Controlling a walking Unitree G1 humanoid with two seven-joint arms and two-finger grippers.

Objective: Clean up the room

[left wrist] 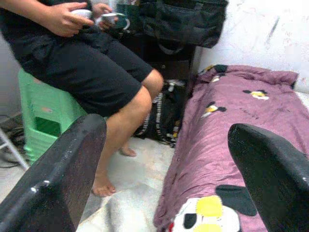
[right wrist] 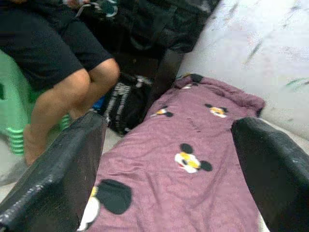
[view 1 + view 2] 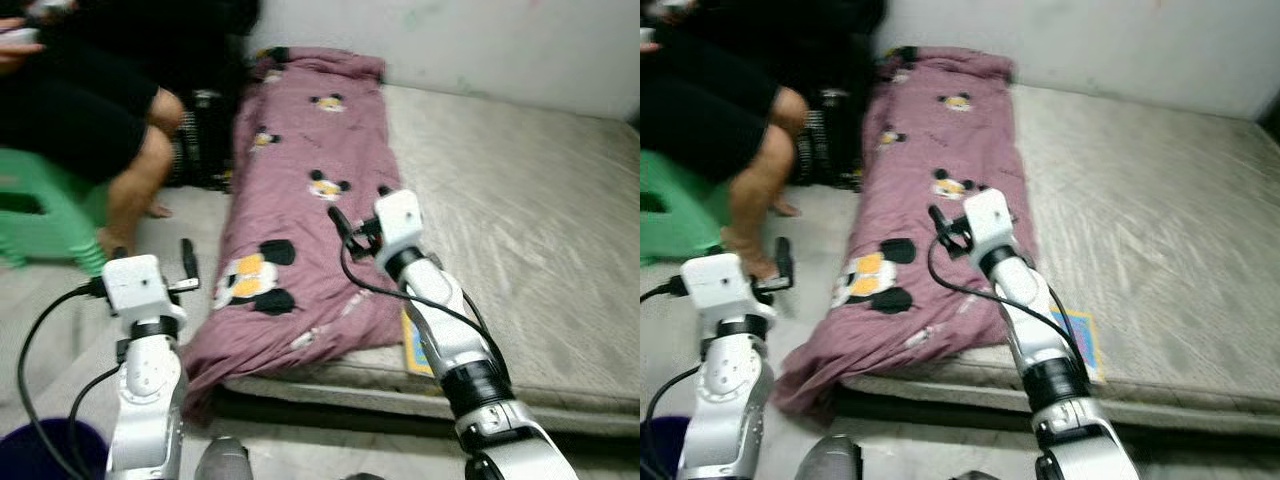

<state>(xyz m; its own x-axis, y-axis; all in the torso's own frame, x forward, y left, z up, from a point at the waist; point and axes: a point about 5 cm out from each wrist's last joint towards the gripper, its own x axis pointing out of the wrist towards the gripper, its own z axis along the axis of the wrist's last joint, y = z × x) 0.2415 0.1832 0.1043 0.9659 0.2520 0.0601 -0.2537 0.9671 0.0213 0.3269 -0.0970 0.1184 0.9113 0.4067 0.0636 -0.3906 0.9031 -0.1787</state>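
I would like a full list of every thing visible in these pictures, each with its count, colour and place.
Folded cartoon-mouse blanket: one, mauve-pink, along the mattress's left edge, its near end hanging over.
Bare mattress: one, grey-beige, on the floor against the white wall.
Flat printed card: one, yellow and blue, on the mattress's near edge beside the blanket.
Plastic stool: one, green, left of the mattress, under the seated person.
Fabric bags: at least two, black, by the wall left of the blanket's far end.
Person: one, black shorts, barefoot, sitting, holding a small device in each hand.
Left gripper: open, beside the blanket.
Right gripper: open, above the blanket.
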